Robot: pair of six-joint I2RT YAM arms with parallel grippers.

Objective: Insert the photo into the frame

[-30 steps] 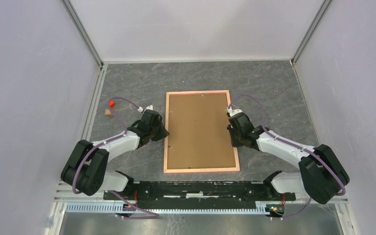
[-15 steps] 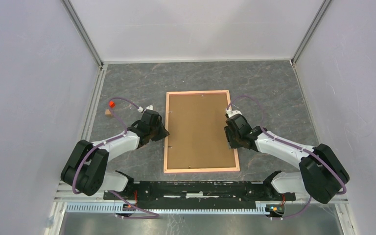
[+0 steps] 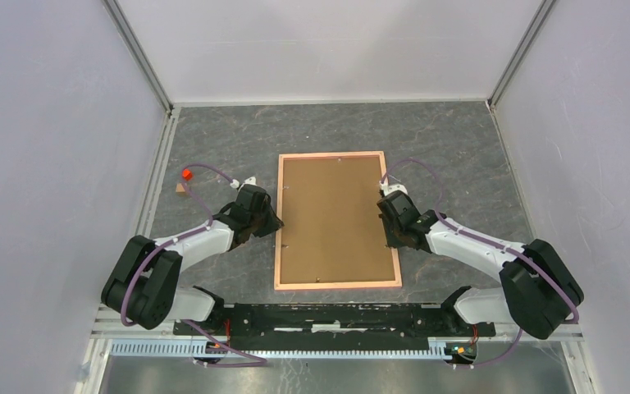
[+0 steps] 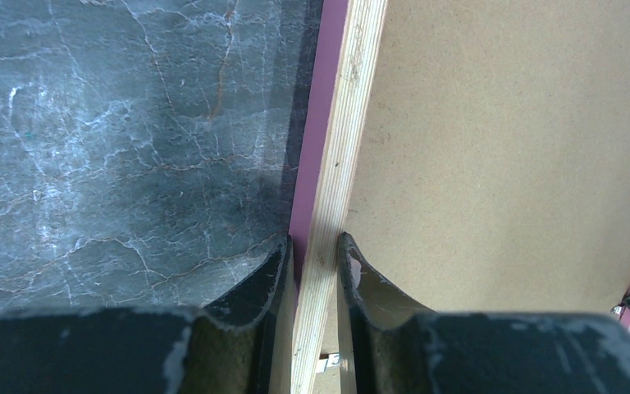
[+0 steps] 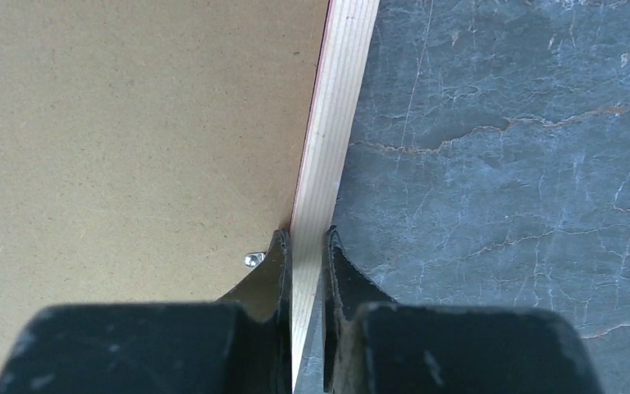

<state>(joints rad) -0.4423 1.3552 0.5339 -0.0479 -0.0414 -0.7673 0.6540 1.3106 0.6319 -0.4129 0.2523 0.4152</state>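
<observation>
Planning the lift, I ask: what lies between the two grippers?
A brown board inside the frame fills the stretch from left gripper to right gripper, seen in the top view.

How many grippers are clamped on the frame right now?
2: the left gripper pinches the left rail of the frame; the right gripper pinches the right rail. Neither is hidden.

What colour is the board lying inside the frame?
Plain light brown; the backing board shows best in the top external view.
</observation>
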